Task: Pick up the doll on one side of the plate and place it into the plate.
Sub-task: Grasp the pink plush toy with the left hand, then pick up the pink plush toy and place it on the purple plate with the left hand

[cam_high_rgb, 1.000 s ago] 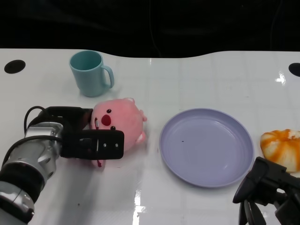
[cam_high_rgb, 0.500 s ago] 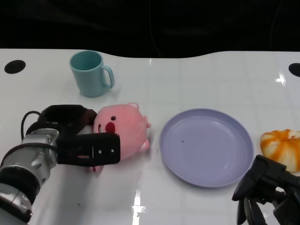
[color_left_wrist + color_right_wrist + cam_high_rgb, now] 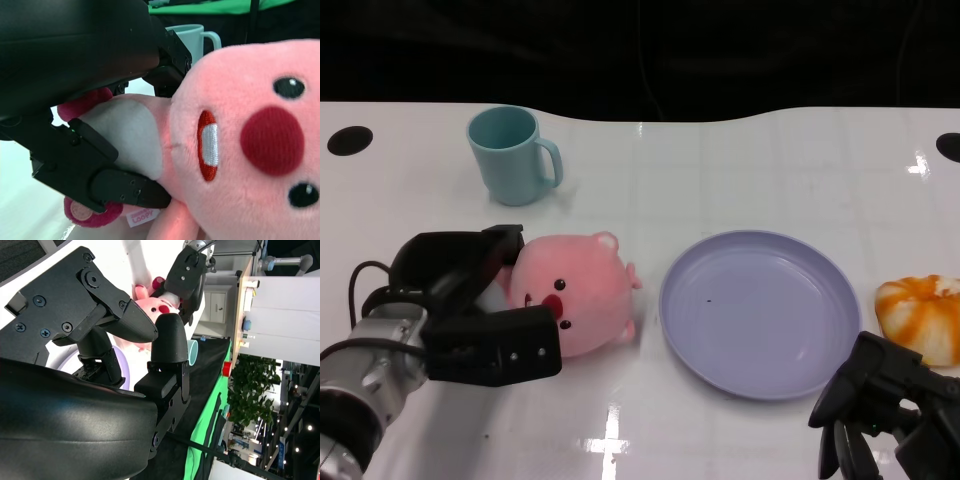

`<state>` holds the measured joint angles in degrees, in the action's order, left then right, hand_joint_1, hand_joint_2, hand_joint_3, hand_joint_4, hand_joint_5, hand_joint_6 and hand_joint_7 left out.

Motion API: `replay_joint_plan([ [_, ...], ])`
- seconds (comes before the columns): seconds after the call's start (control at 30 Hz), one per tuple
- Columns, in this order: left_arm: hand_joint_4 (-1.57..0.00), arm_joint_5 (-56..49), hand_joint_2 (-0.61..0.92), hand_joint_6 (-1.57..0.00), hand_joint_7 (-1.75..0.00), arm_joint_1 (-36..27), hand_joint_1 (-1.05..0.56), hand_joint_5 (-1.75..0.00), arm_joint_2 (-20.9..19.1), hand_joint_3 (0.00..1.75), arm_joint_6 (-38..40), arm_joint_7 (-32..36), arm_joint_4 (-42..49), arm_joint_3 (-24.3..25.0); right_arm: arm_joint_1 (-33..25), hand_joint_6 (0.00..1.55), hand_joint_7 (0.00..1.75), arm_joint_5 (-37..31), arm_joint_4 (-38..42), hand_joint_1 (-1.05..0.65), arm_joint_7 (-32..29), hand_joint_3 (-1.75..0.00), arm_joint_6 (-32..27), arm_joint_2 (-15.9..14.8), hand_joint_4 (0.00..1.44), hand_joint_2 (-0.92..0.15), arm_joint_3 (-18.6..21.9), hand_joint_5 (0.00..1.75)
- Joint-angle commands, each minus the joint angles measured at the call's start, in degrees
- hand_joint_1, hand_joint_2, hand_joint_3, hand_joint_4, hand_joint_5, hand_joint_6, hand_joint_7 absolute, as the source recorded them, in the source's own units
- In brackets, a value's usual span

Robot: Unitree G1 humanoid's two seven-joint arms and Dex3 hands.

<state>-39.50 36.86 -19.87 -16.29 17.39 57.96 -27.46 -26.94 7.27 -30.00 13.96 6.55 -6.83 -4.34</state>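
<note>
A glossy white table (image 3: 740,170) fills the head view under a black backdrop, and near its middle lies a lavender plate (image 3: 760,312), the landmark for everything else. Just to the left of the plate, not quite touching its rim, sits the pink doll (image 3: 576,300), face up toward the camera. The left hand (image 3: 480,310) grips the doll from the side away from the plate, fingers wrapped over its back and front; the left wrist view shows black fingers (image 3: 95,165) pressed against its pale belly. Beyond the doll, farther from the plate, a teal mug (image 3: 510,155) stands upright. Just right of the plate rests an orange-and-white object (image 3: 920,315). Below the plate's right edge, the right hand (image 3: 880,410) hangs with fingers curled, holding nothing.
</note>
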Motion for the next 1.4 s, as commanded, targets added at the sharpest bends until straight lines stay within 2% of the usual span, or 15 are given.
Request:
replay_joint_plan([
  [0.03, -0.91, 2.8, 0.52, -0.73, -1.75, -3.7, -0.18, -1.75, -2.1, 1.08, -0.8, 0.9, -5.2, 3.2, -0.3, 0.61, 1.53, 0.5, 0.5, -0.17, 0.4, -1.48, 1.7, -0.7, 0.72, -0.39, 1.0, 1.75],
  [0.23, -0.92, 7.4, 0.51, -0.72, -1.75, -8.7, -0.17, -1.75, -2.8, 1.13, 2.8, -4.0, -18.5, 8.6, -0.1, 0.61, 1.52, 2.2, 0.5, -0.11, 1.0, -1.54, 0.5, -1.1, 0.74, -0.35, 1.8, 1.75],
  [0.33, -0.94, 9.1, 0.45, -0.75, -1.75, -11.0, -0.17, -1.75, -2.6, 1.25, 5.0, -6.8, -25.6, 10.9, -0.2, 0.61, 1.52, 1.7, 0.4, -0.13, 1.1, -1.52, 0.6, -1.2, 0.71, -0.36, 1.9, 1.75],
  [0.53, -0.97, 10.3, 0.40, -0.77, -1.75, -13.9, -0.15, -1.75, -1.5, 1.31, 10.0, -10.9, -36.9, 13.5, -0.4, 0.61, 1.52, 1.1, 0.0, -0.14, 0.7, -1.51, 0.1, -1.1, 0.71, -0.37, 1.8, 1.75],
  [0.67, -0.96, 9.9, 0.39, -0.78, -1.75, -14.2, -0.15, -1.75, -0.5, 1.31, 13.3, -13.7, -41.9, 13.2, -0.4, 0.60, 1.52, 1.1, -0.3, -0.15, 0.7, -1.51, -0.1, -1.0, 0.71, -0.38, 1.6, 1.75],
  [0.9, -0.96, 7.8, 0.41, -0.77, -1.75, -12.3, -0.16, -1.75, 2.8, 1.34, 17.5, -17.1, -45.8, 11.0, -0.8, 0.59, 1.52, 0.5, -0.8, -0.17, 0.5, -1.49, -0.2, -1.0, 0.71, -0.39, 1.3, 1.75],
  [1.3, -0.98, 5.7, 0.40, -0.79, -1.75, -8.1, -0.21, -1.75, 10.4, 1.35, 18.7, -16.8, -41.7, 6.4, -2.2, 0.61, 1.55, -0.4, 1.0, -0.19, 1.5, -1.47, 4.8, -1.1, 0.72, -0.40, 0.5, 1.75],
  [1.4, -0.97, 4.8, 0.42, -0.78, -1.75, -6.3, -0.22, -1.75, 12.4, 1.31, 20.4, -17.3, -40.3, 5.0, -2.6, 0.62, 1.55, -0.2, 0.3, -0.19, 1.1, -1.47, 3.9, -1.0, 0.73, -0.40, 0.4, 1.75],
])
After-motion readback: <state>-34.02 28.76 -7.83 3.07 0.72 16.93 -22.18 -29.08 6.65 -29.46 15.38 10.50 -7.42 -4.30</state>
